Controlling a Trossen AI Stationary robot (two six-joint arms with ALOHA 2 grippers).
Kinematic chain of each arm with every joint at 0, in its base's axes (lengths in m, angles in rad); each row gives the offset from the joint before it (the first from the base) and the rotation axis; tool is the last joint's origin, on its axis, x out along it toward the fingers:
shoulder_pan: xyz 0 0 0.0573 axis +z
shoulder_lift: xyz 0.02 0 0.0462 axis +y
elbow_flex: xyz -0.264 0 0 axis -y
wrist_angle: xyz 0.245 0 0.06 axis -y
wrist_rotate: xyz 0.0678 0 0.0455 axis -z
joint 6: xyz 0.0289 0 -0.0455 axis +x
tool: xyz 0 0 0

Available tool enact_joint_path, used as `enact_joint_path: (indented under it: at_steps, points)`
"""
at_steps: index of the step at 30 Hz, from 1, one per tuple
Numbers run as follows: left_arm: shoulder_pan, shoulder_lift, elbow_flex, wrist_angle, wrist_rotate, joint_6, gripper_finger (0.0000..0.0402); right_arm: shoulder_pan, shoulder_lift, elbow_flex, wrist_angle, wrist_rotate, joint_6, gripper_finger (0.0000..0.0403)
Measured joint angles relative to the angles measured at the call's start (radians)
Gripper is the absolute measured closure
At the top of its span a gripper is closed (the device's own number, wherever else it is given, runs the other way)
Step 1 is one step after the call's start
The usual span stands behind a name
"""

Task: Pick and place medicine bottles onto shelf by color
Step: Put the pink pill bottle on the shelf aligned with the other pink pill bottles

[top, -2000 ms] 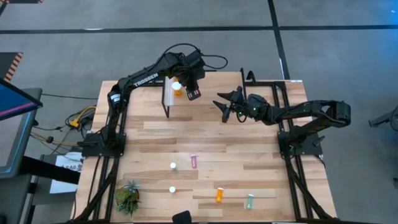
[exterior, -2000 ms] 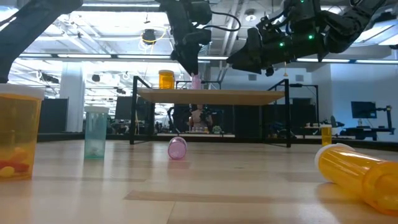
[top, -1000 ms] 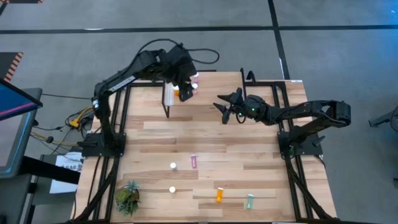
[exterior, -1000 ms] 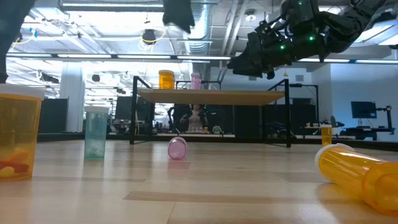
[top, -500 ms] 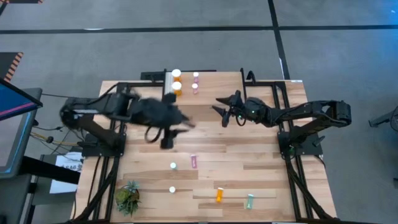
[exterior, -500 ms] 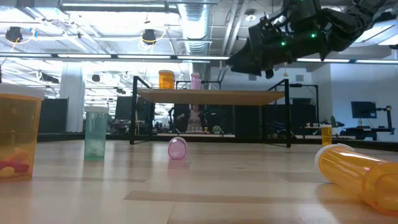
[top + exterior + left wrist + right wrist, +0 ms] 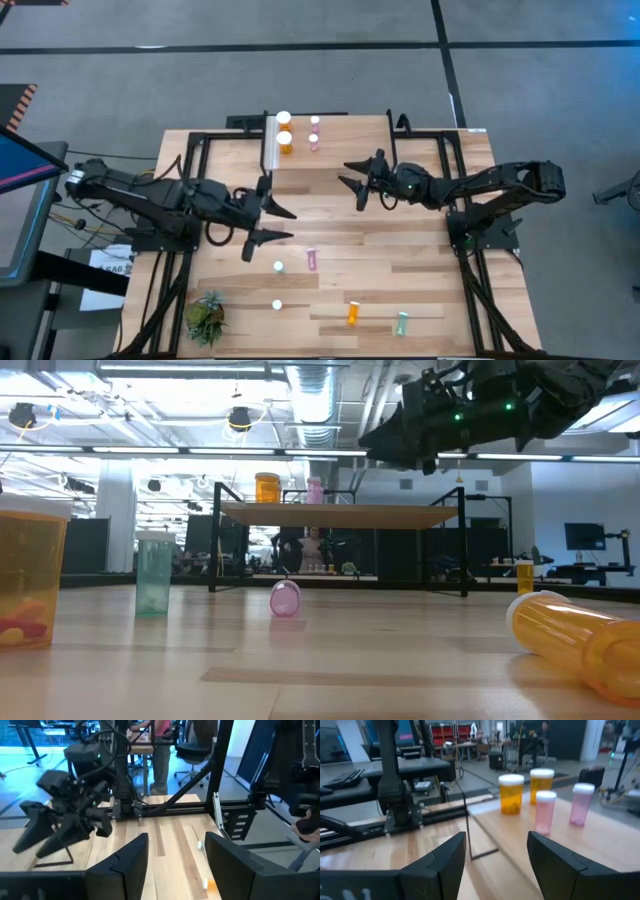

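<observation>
1. We see the left arm stretched high above the surface (image 7: 400, 250) from its left edge, its left hand (image 7: 272, 225) over the middle of the wood with fingers spread apart and nothing between them.
2. The right arm reaches in from the right edge; its right hand (image 7: 353, 180) hangs in the air just beside the shelf (image 7: 330, 140), fingers parted and empty. In the low view this right hand (image 7: 385, 445) sits above the level of the shelf top (image 7: 340, 514).
3. On the shelf, near its white-strip end, stand four upright medicine bottles: two orange bottles (image 7: 511, 794) close together and two pink bottles (image 7: 545, 812) beside them. We see small pills through the walls of the orange pair.
4. On the surface below, a pink bottle (image 7: 312, 260) lies on its side near the centre, with two white-capped bottles (image 7: 278, 267) upright to its left.
5. Nearer the front edge lie an orange bottle (image 7: 352, 314) and a pale green bottle (image 7: 402, 323). In the low view the large orange bottle (image 7: 25, 575) at the left shows pills at its bottom.
6. A potted plant (image 7: 205, 317) stands at the front left corner.
</observation>
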Motion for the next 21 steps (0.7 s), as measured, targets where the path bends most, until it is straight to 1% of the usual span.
enact_joint_path:
  at_steps: [4, 12, 16, 21]
  points:
    - [0.0, -0.002, -0.041, 0.052, 0.0, -0.022, 0.0219, -0.004, 0.0, 0.0, 0.036, 0.001, -0.007, 0.017]
    - [0.0, 0.006, -0.042, 0.071, -0.009, -0.017, 0.0219, 0.005, 0.0, 0.0, 0.031, 0.002, -0.003, 0.017]
    - [0.0, 0.006, -0.042, 0.054, -0.022, -0.036, 0.0219, 0.034, 0.0, 0.0, 0.026, -0.001, 0.014, 0.017]
    - [0.0, 0.006, -0.042, -0.053, -0.027, -0.126, 0.0219, 0.084, 0.0, 0.0, 0.01, -0.002, 0.021, 0.017]
